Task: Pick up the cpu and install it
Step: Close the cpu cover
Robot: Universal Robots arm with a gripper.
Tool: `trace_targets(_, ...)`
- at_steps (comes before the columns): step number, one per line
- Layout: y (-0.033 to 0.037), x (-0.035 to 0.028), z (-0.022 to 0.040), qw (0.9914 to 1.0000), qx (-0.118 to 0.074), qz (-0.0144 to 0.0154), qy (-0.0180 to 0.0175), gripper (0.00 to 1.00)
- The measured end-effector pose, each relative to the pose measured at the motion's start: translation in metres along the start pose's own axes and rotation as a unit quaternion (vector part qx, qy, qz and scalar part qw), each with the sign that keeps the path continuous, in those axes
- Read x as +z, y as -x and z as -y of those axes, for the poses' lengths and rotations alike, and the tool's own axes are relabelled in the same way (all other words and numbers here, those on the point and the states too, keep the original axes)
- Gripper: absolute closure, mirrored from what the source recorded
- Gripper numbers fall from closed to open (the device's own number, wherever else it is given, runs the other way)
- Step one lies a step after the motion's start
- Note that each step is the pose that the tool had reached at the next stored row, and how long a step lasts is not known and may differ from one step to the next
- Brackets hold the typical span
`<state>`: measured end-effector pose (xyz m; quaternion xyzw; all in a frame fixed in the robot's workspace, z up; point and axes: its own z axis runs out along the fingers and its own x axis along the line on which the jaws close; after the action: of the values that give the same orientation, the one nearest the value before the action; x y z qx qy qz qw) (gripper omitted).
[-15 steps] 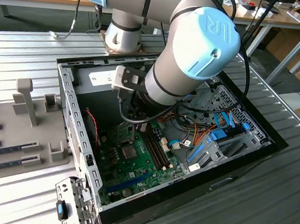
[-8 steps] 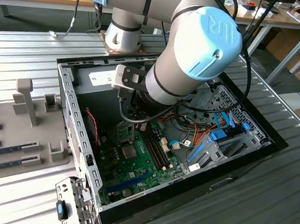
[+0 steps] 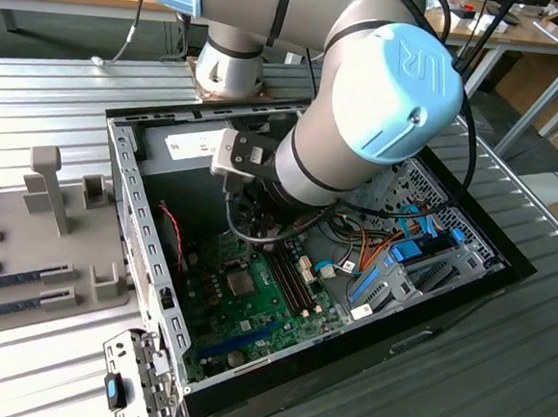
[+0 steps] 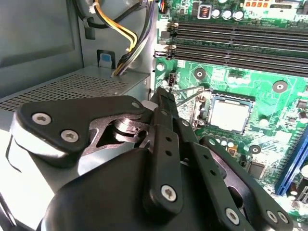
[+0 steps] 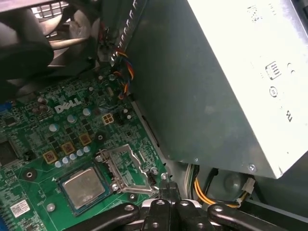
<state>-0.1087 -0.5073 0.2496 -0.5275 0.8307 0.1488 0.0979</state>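
The cpu [image 3: 240, 283] lies flat in its socket on the green motherboard [image 3: 251, 313], silvery top up. Both wrist views show it seated there [image 4: 230, 114] [image 5: 84, 186]. Beside the chip, the socket's metal load plate [image 5: 127, 168] stands swung open. My gripper [image 4: 166, 94] [image 5: 166, 185] is shut, its black fingers pressed together with nothing seen between them. Its tip hovers just beside the socket, close to the thin wire lever [image 4: 192, 94]. In the exterior view the arm [image 3: 364, 109] reaches down into the open computer case and hides the fingers.
The grey power-supply box [image 5: 216, 86] rises close beside the gripper, with yellow and orange cables [image 4: 118, 29] at its end. Empty memory slots [image 4: 240, 43] run beyond the socket. Memory sticks [image 3: 22, 280] lie on a grey tray at the exterior view's left. Case walls [image 3: 138, 217] enclose the board.
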Motion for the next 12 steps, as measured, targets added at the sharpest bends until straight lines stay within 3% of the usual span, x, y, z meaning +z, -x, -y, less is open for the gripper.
trace_targets(7, -0.0123, -0.0051, 0.0058, 1.00000, 0.000, 0.0013, 0.0006, 0.89)
trace_targets(12, -0.0128, -0.0054, 0.0060, 1.00000, 0.000, 0.0015, 0.0007, 0.89)
